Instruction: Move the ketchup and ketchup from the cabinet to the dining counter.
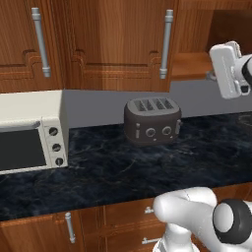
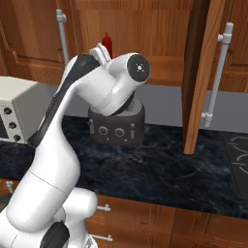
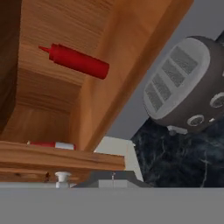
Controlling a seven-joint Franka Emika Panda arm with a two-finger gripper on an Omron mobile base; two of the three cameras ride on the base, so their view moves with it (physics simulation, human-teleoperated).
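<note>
The cabinet [image 2: 164, 65] stands open, its door [image 2: 201, 77] swung out toward me. An all-red ketchup bottle [image 2: 107, 44] stands on its shelf, just behind my hand. In the rolled hand view this ketchup [image 3: 78, 61] lies across the cabinet interior [image 3: 52, 26]. A second ketchup bottle with a pale cap [image 3: 51, 144] peeks out behind a wooden edge. My gripper [image 2: 100, 49] hovers in front of the shelf opening [image 1: 192, 64], shut and holding nothing; it also shows as gripper [image 1: 212, 75] at the right edge. The dining counter is out of view.
A dark four-slot toaster [image 1: 151, 121] and a white toaster oven [image 1: 30, 130] sit on the black marble counter [image 1: 123, 167] below the cabinet. Closed cabinet doors with silver bar handles [image 1: 166, 44] line the wall. Wooden drawers [image 2: 145, 218] run under the counter.
</note>
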